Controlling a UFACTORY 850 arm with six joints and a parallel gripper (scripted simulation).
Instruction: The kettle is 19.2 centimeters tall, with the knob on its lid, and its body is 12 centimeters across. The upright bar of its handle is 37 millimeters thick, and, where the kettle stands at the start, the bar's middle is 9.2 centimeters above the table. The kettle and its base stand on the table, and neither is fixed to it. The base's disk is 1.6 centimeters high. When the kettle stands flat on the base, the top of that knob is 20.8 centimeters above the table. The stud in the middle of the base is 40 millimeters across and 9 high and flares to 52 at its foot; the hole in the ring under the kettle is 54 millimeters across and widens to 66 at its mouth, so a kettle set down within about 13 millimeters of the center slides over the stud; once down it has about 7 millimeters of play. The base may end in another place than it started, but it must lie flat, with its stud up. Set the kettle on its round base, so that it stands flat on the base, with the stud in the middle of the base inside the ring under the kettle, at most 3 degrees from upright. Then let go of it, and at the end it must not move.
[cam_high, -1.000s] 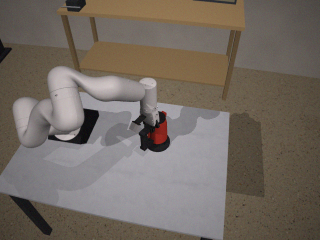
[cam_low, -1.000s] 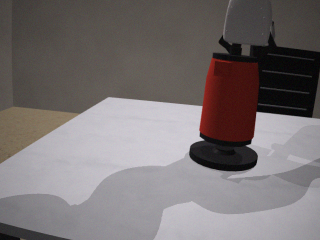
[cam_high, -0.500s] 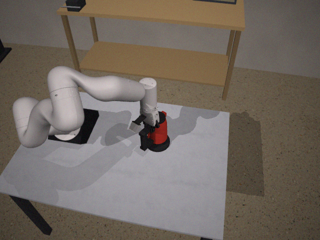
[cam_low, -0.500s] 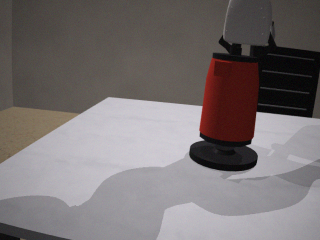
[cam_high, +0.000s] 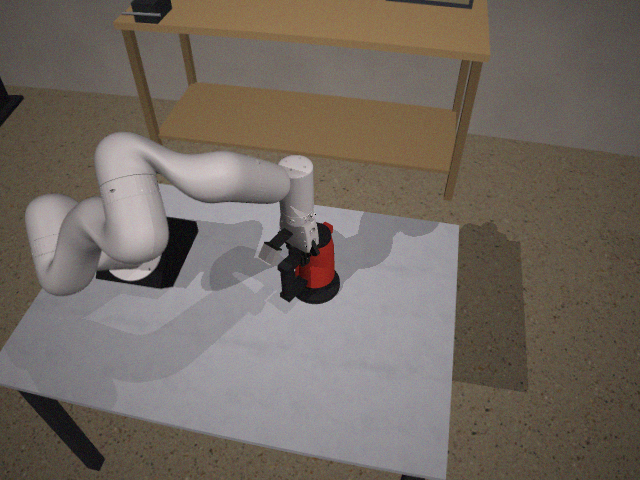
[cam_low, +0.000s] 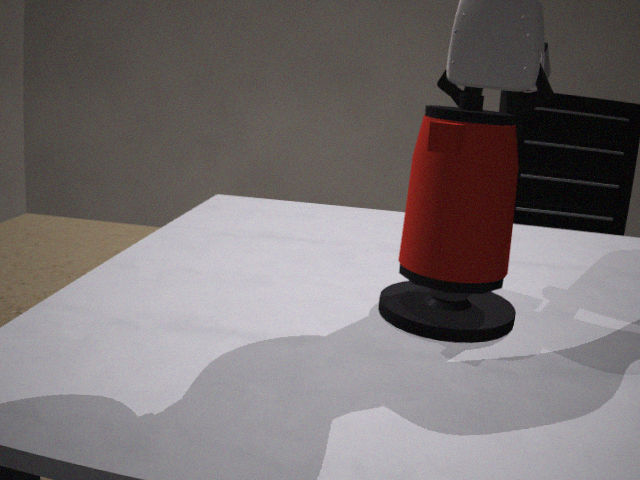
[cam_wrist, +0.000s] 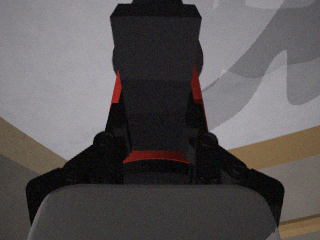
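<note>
The red kettle (cam_high: 321, 258) (cam_low: 460, 206) with a black lid hangs just above its round black base (cam_high: 326, 295) (cam_low: 413, 316) and leans slightly. In the exterior view a narrow gap shows under the kettle, with the base's stud (cam_low: 450, 297) visible in it. The kettle's bottom ring sits over the stud and does not rest flat on the disk. My gripper (cam_high: 293, 264) (cam_wrist: 156, 100) is shut on the kettle's black upright handle bar (cam_high: 288, 286) (cam_wrist: 156, 54), coming down from above on the side towards the arm. The base lies flat on the grey table (cam_high: 310, 372) (cam_low: 206, 268).
The arm's black mounting plate (cam_high: 180, 248) is at the table's left back. A wooden shelf unit (cam_high: 310, 118) stands on the floor behind the table. A dark slatted cabinet (cam_low: 573, 165) stands beyond the table's far edge.
</note>
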